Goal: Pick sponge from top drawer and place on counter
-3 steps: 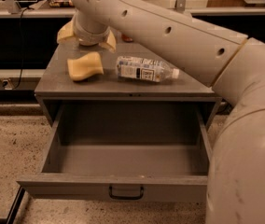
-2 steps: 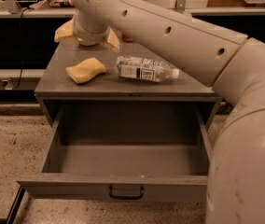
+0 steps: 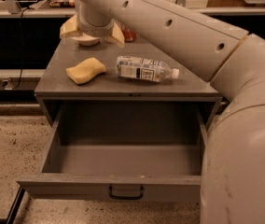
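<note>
Thick cream arm (image 3: 184, 34), dotted with small dark round holes, a tan seam ringing its joint. The gripper (image 3: 93, 37), over the tabletop's (image 3: 123, 85) back: pale wrist, tan fingers (image 3: 69, 28) splayed.

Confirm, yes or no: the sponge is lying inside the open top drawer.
No: the sponge lies on the counter, beside the water bottle, with the open gripper above the counter's back edge.

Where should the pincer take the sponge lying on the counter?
Across its short width at the middle, from straight above: the sponge lies flat on the counter, long side roughly left to right, with the water bottle apart beside it. The pincer hangs open behind it.
</note>
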`<state>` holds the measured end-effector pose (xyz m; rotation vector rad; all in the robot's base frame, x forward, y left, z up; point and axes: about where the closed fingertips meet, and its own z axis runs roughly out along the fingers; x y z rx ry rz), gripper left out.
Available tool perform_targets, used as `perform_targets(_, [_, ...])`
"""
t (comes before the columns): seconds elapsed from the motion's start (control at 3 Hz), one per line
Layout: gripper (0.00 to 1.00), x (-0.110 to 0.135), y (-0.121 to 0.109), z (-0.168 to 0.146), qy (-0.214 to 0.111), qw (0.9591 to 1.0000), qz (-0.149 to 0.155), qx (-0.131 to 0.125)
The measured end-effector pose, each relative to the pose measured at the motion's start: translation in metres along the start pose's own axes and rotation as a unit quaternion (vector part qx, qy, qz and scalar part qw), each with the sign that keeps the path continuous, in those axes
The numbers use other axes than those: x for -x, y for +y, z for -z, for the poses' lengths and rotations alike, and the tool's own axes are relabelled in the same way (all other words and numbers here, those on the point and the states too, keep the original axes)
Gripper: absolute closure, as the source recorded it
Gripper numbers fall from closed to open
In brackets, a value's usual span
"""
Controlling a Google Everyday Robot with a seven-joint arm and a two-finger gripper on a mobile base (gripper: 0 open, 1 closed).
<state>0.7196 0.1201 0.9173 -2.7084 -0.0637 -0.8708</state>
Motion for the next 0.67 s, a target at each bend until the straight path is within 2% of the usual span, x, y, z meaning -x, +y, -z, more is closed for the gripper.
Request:
perform_targets(0.33, [0.00,-0.024,0.036,0.038,0.009,0.9990,-0.039,-0.017])
perform_targets(0.67, [0.00,-0.030,0.082,0.070,0.035,0.9954,-0.088,-0.012])
